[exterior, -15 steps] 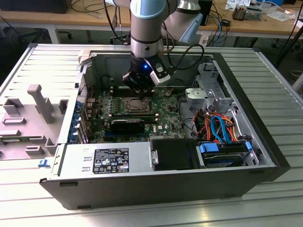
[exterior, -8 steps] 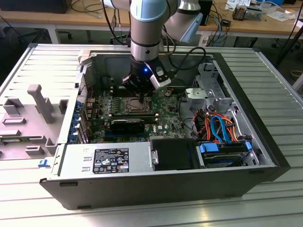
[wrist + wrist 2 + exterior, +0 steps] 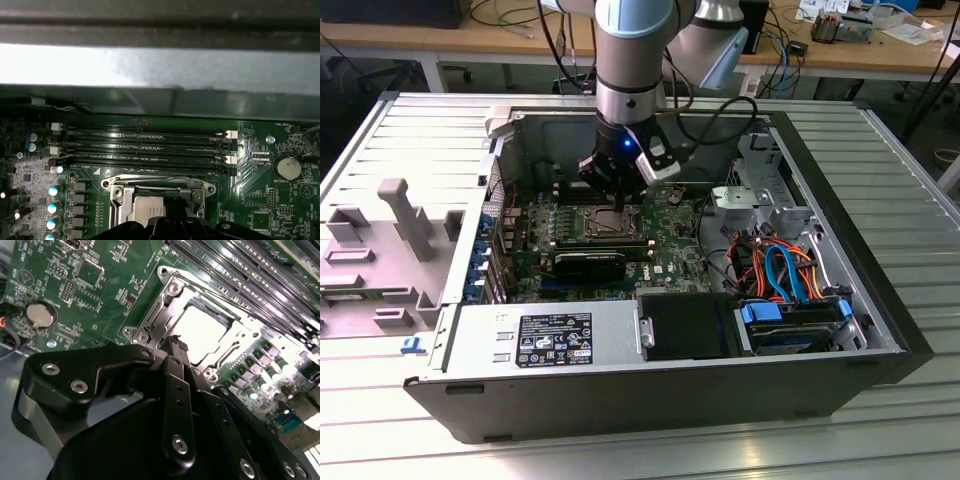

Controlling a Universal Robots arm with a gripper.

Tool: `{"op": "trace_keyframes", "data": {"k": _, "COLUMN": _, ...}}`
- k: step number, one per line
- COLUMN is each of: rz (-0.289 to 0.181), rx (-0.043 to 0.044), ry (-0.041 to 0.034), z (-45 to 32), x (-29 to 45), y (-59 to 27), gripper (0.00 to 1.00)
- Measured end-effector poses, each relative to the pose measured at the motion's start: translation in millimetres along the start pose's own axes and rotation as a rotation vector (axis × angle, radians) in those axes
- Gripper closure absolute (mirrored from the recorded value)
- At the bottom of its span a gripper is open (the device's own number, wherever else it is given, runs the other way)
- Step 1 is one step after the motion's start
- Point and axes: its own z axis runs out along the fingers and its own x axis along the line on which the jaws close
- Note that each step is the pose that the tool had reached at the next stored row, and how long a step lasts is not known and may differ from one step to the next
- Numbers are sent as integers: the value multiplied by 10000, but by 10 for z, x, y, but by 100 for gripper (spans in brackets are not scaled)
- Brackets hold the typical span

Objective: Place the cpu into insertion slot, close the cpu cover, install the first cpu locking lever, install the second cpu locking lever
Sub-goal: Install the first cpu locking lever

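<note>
The black pincer [image 3: 181, 347] loomed closest in the second wrist view, its two slim fingers [image 3: 176, 390] pressed together with no gap and nothing between them, the tips hovering just over the near edge of the insertion slot [image 3: 165, 315]. Beyond them the cpu [image 3: 202, 332] lay flat in that slot, its pale metal top showing through the square window of the cpu cover [image 3: 235, 322], which lay down over it inside the silver rim. A round coin battery [image 3: 40, 315] sat on the green board [image 3: 100, 285] well apart from the slot. In the first wrist view the cpu [image 3: 147, 210] sat in the slot just beside the long black memory slots [image 3: 145, 147], with the grey case wall [image 3: 160, 70] behind them. In the exterior view the arm [image 3: 632, 80] reached straight down into the open computer case [image 3: 880, 330], which lay on the slatted metal bench [image 3: 910, 150], the pincer [image 3: 618, 205] poised above the slot [image 3: 608, 224].
</note>
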Motion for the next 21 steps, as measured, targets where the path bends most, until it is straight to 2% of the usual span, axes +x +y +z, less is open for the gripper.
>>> {"op": "trace_keyframes", "data": {"k": 4, "rz": 0, "rx": 0, "ry": 0, "z": -126, "x": 2, "y": 3, "gripper": 89}}
{"op": "trace_keyframes", "data": {"k": 10, "rz": 0, "rx": 0, "ry": 0, "z": -233, "x": 5, "y": 6, "gripper": 89}}
{"op": "trace_keyframes", "data": {"k": 21, "rz": -2, "rx": 4, "ry": 3, "z": -248, "x": 5, "y": -4, "gripper": 89}}
